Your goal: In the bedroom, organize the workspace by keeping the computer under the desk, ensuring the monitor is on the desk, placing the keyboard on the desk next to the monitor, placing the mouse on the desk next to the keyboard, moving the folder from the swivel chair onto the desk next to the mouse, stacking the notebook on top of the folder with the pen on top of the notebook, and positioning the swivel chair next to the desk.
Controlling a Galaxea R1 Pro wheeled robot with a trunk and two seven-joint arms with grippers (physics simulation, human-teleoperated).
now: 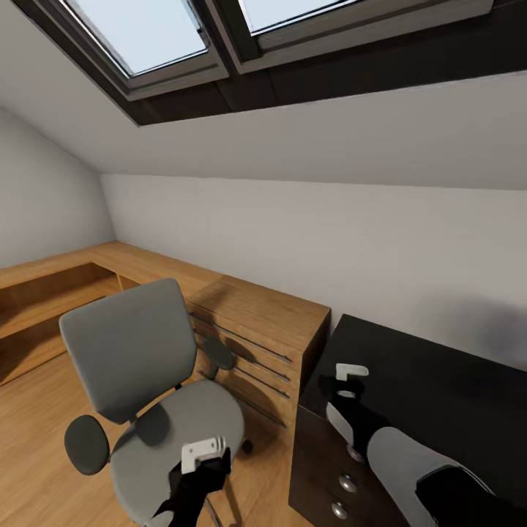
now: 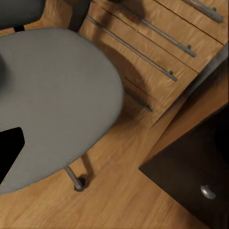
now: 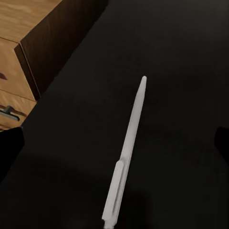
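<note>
Pen (image 3: 126,155) seen lying flat on dark cabinet (image 1: 439,380), right gripper (image 1: 350,380) above, jaws spread, empty. Thin pen easily nudged or rolled off edge. Left gripper (image 1: 205,454) over chair (image 1: 176,432); state cannot be told.

the left gripper (image 1: 207,452) sits low and near, at the left. the right gripper (image 1: 351,380) is farther and to the right, jaws spread wide.
</note>
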